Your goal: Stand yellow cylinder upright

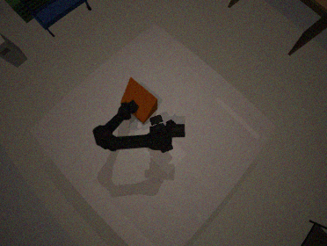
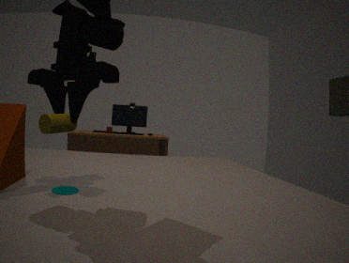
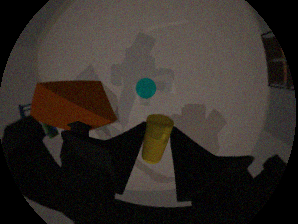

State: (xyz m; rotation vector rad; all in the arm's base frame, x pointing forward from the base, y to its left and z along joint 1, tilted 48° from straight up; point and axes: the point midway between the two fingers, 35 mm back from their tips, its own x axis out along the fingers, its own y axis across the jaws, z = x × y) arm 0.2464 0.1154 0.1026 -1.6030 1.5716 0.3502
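A black end effector (image 2: 67, 117) hangs high above the tabletop (image 2: 225, 202), its two fingers (image 2: 75, 105) pinching a yellow cylinder (image 2: 56, 123). The cylinder lies sideways in the grip, in the air, well above the surface. Beneath it on the tabletop is a flat cyan circle (image 2: 65, 190), with nothing on it. To the side stands an orange block (image 2: 11, 141), near the circle but apart from it.

The wrist view looks down past the dark fingers: the cylinder (image 3: 156, 137) points toward the circle (image 3: 145, 87), with the orange block (image 3: 69, 103) to the left. The top view shows the bent black arm (image 1: 127, 141) reaching out from beside the block (image 1: 140, 99); here the arm covers both cylinder and circle. Only the side view shows a distant desk (image 2: 117, 142) with a dark monitor (image 2: 129, 116).
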